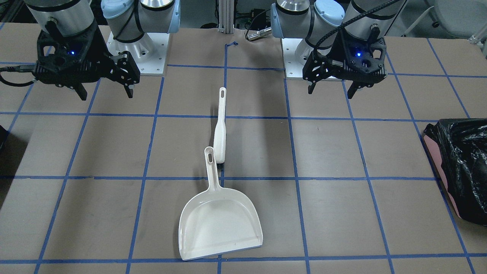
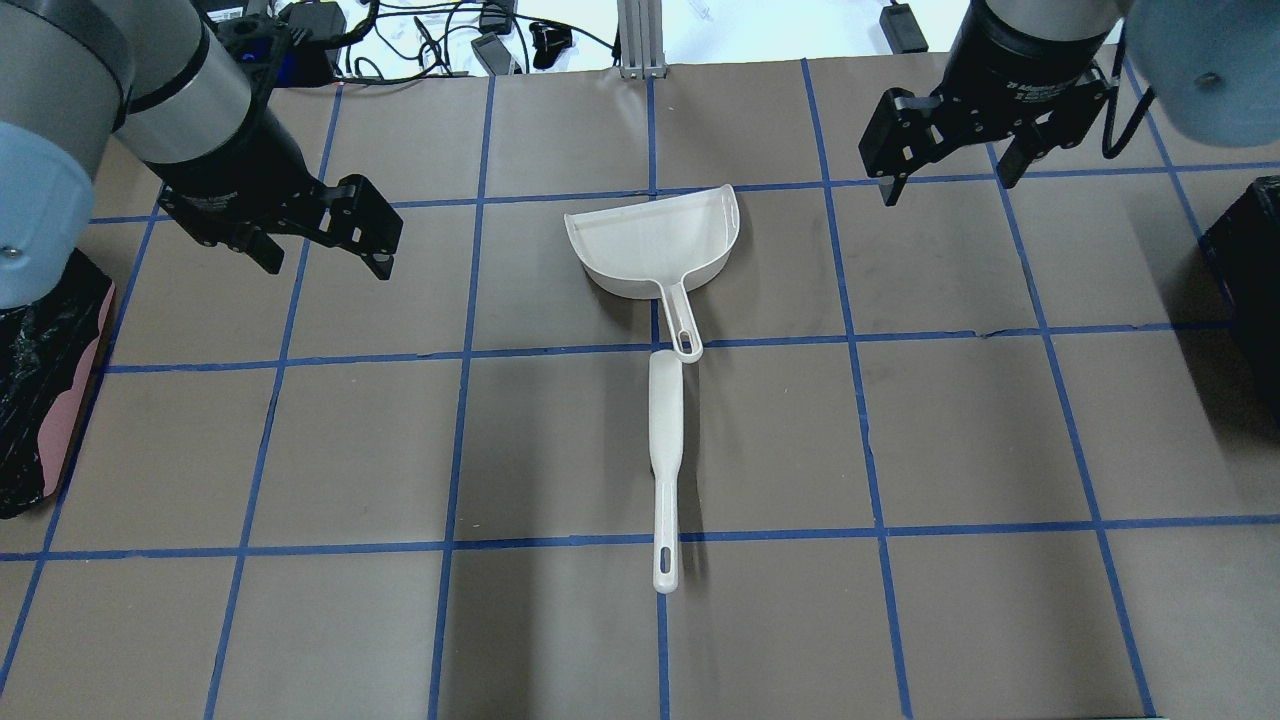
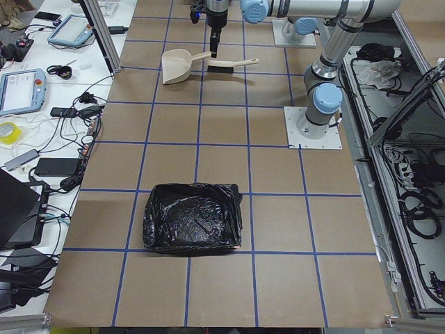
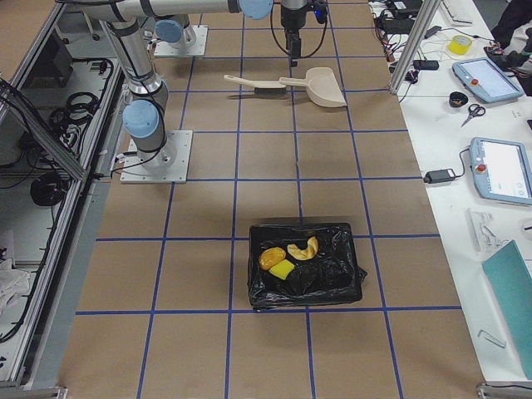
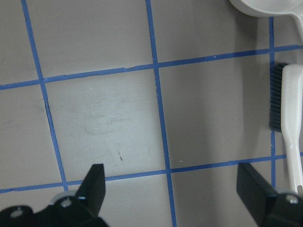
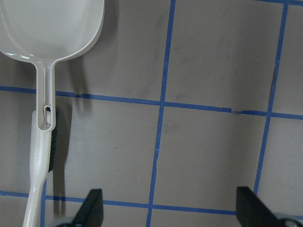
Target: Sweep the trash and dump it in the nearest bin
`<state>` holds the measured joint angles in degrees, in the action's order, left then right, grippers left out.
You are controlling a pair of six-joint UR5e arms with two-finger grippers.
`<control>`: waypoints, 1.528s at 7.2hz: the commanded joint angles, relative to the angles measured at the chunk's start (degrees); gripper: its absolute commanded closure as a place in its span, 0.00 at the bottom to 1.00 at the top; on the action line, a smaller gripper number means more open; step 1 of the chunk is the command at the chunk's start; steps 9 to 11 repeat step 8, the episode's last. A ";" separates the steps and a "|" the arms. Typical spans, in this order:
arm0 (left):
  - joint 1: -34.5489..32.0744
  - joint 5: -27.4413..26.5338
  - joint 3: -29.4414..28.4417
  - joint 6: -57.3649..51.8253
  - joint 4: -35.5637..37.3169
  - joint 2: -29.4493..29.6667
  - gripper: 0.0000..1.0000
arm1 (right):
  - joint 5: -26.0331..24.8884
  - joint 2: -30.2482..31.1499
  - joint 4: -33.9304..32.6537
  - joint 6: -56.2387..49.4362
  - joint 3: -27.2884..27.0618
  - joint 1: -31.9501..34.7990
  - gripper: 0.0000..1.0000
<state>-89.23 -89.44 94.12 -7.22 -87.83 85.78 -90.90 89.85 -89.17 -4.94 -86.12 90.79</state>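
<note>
The trash lies inside the black-bagged bin (image 4: 306, 264) on my right: a golden-brown lump (image 4: 270, 258), a yellow sponge (image 4: 283, 270) and a pale scrap (image 4: 304, 248). The white dustpan (image 2: 655, 240) lies flat and empty at mid-table. Its handle end rests on the head of the white brush (image 2: 665, 440). My left gripper (image 2: 328, 265) is open and empty, hovering left of the dustpan. My right gripper (image 2: 946, 188) is open and empty, hovering right of it. The dustpan (image 6: 52, 28) and the brush (image 6: 40, 179) also show in the right wrist view.
A second black-bagged bin (image 3: 193, 217) stands at the table's end on my left, with nothing visible in it. It also shows in the front-facing view (image 1: 460, 167). Blue tape lines grid the brown table (image 2: 960, 430). Cables and devices lie beyond the far edge.
</note>
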 commanded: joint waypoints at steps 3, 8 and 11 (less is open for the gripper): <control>-0.07 -0.03 0.18 0.01 -0.06 -0.08 0.00 | 0.81 0.32 1.29 -0.87 -2.20 -4.56 0.02; -0.07 -0.03 0.09 0.01 -0.06 -0.08 0.00 | 0.02 2.08 1.02 1.14 -5.64 -2.82 0.04; -0.07 -0.03 0.09 0.01 -0.06 -0.08 0.00 | 0.02 2.08 1.02 1.14 -5.64 -2.82 0.04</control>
